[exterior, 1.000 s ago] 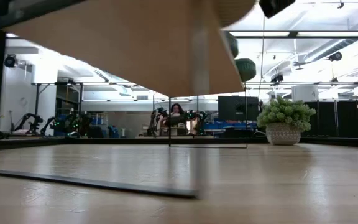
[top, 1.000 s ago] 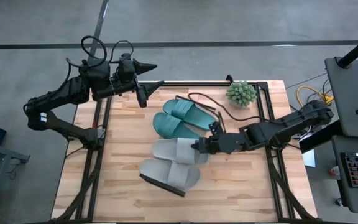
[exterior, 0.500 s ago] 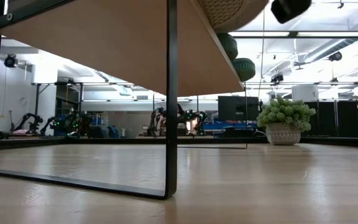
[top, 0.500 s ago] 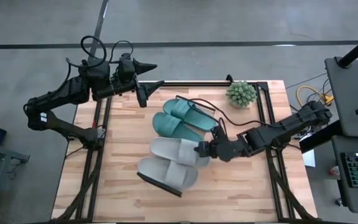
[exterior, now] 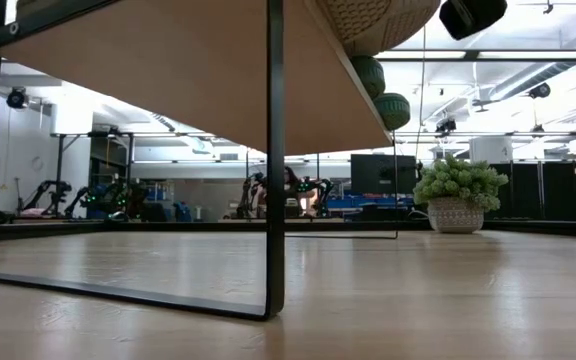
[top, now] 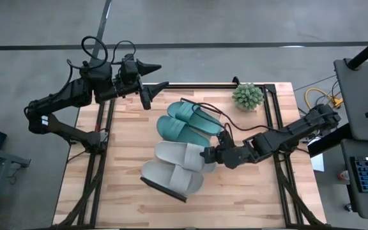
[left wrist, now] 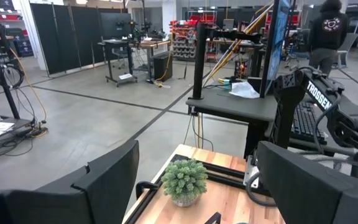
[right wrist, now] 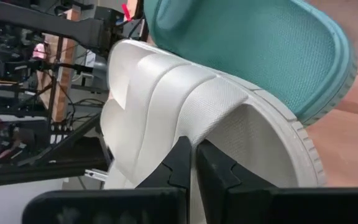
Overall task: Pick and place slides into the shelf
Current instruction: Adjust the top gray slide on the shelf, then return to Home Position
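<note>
In the high view all four slides sit in a row mid-frame on the shelf (top: 165,186): two teal slides (top: 185,121) above two grey slides (top: 179,167). The right end effector (top: 204,155), fingers together, is at the upper grey slide's edge; the left end effector (top: 147,97), jaws wide and empty, waits at upper left. The low view shows the shelf's underside held up on wire legs above the worktop (exterior: 418,300). In the right wrist view the closed fingers (right wrist: 182,163) are at the edge of the grey slide's strap. Placement looks nearly done; only settling remains.
</note>
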